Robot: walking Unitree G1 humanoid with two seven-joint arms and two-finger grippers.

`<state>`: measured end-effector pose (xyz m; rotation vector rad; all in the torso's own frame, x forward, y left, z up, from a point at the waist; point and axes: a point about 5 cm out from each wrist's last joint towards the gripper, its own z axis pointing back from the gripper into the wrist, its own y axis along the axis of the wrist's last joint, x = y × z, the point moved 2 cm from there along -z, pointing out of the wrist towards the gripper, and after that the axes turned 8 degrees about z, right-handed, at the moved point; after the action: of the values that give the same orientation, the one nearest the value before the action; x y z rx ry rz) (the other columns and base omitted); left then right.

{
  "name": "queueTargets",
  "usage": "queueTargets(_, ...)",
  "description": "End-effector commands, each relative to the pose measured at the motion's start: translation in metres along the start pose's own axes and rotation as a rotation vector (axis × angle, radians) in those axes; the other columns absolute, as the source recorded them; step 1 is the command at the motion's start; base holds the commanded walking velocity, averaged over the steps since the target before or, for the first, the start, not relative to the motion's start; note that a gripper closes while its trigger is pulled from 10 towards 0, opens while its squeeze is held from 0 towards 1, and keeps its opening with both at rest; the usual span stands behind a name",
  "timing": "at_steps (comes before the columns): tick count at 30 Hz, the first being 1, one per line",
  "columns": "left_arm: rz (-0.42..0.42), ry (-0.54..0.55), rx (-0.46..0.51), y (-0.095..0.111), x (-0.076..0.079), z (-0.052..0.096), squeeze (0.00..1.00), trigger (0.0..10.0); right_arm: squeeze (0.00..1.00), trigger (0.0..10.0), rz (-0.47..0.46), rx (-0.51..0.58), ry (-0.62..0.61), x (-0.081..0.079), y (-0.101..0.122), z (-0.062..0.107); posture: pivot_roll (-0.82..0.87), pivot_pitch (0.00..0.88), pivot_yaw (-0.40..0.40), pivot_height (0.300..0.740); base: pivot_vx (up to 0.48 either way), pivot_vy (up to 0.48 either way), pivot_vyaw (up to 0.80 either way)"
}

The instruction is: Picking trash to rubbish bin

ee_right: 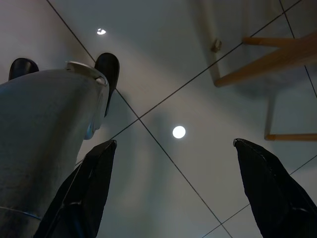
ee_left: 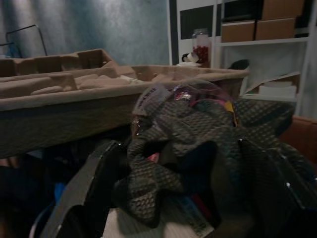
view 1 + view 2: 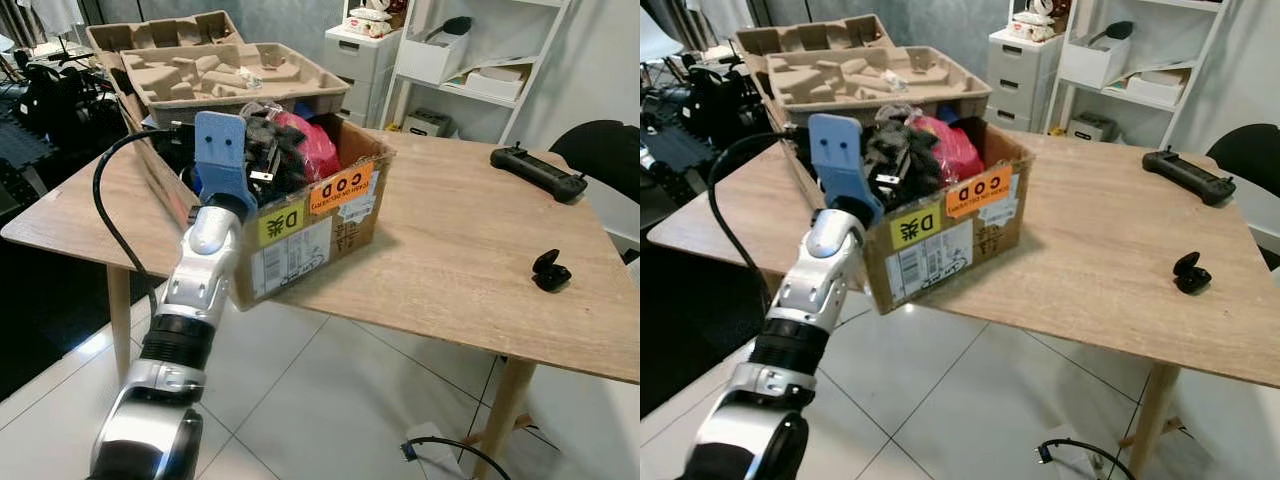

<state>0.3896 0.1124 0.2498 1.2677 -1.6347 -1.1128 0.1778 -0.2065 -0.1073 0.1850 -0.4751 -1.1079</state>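
Observation:
A cardboard box [image 3: 300, 240] serving as the bin stands on the wooden table [image 3: 470, 250], full of rubbish, including a red bag [image 3: 312, 148]. A dark crumpled mesh wrapper [image 3: 262, 140] lies on top of the pile. My left gripper [image 2: 183, 198] reaches over the box's near wall and stands open, its fingers [image 2: 89, 188] spread wide on either side of the wrapper [image 2: 198, 129]. Whether the fingers touch it is unclear. My right gripper [image 1: 173, 193] hangs idle and open over the tiled floor beside my leg.
Moulded pulp trays [image 3: 220, 75] rest on the box's far side. A black controller [image 3: 538, 172] and a black earbud case [image 3: 550, 270] lie on the table's right part. A black chair [image 3: 605, 150] and white shelves [image 3: 470, 60] stand behind. My right arm's cable [image 3: 440, 448] shows above the floor.

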Motion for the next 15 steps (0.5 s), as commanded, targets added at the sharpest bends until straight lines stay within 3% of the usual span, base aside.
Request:
queueTargets(1,-0.018,0.033,-0.089,-0.018,-0.008,0.004,1.0,10.0,0.0,10.0,-0.007,-0.017,0.003,-0.001,-0.006,0.0,-0.05,0.057,-0.005,0.74,0.0,0.0,0.0)
queueTargets(3,-0.009,0.034,-0.083,-0.017,-0.008,0.004,1.0,10.0,0.0,10.0,-0.003,-0.018,0.004,-0.001,-0.006,0.0,-0.05,0.056,-0.007,0.74,0.0,0.0,0.0)
queueTargets(4,0.04,0.031,-0.058,-0.012,-0.006,0.003,0.46,10.0,0.0,10.0,0.0,-0.017,0.004,-0.001,-0.006,0.0,-0.05,0.056,-0.009,0.74,0.0,0.0,0.0)
queueTargets(7,0.076,0.03,-0.041,-0.009,-0.005,0.002,0.46,10.0,0.0,10.0,0.002,-0.018,0.005,-0.001,-0.006,0.0,-0.05,0.055,-0.009,0.74,0.0,0.0,0.0)
queueTargets(8,0.151,0.017,0.008,0.0,-0.003,0.002,0.0,10.0,0.0,10.0,0.004,-0.017,0.005,0.0,-0.006,0.0,-0.05,0.054,-0.011,0.74,0.0,0.0,0.0)
queueTargets(12,0.316,-0.022,0.187,0.033,-0.012,0.002,0.0,10.0,0.0,10.0,0.009,-0.018,0.006,0.0,-0.006,0.0,-0.05,0.048,-0.011,0.74,0.0,0.0,0.0)
queueTargets(15,0.341,-0.052,0.206,0.038,-0.015,0.003,0.0,10.0,0.0,10.0,0.011,-0.018,0.007,0.0,-0.006,0.001,-0.04,0.046,-0.012,0.74,0.0,0.0,0.0)
